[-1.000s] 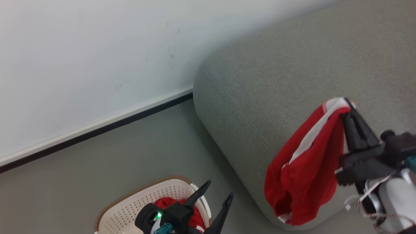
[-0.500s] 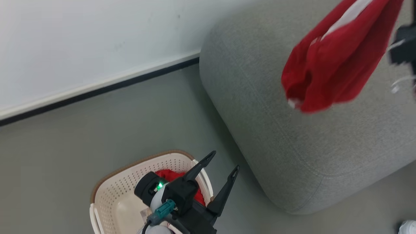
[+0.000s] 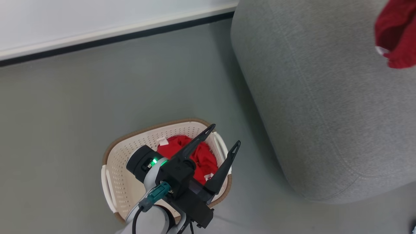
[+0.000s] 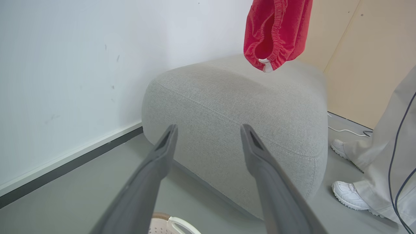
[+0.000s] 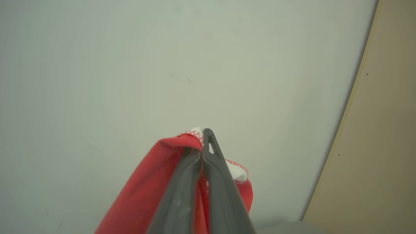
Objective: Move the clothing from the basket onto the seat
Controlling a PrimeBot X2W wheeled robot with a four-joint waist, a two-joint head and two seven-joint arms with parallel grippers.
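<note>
My right pincer (image 5: 204, 143) is pressed together on the white-trimmed edge of one red garment (image 4: 276, 32), which hangs loose from it. A second ago that piece dangled beside the seat's near edge. My head has tipped down since then, but even allowing for that, the piece now hangs above the top of the seat (image 3: 325, 113), touching nothing. I judge the carry nearly done, with the release next. My left pincer (image 3: 226, 134) stays spread and empty over the basket (image 3: 130, 138), where more red clothing (image 3: 198, 157) lies waiting.
</note>
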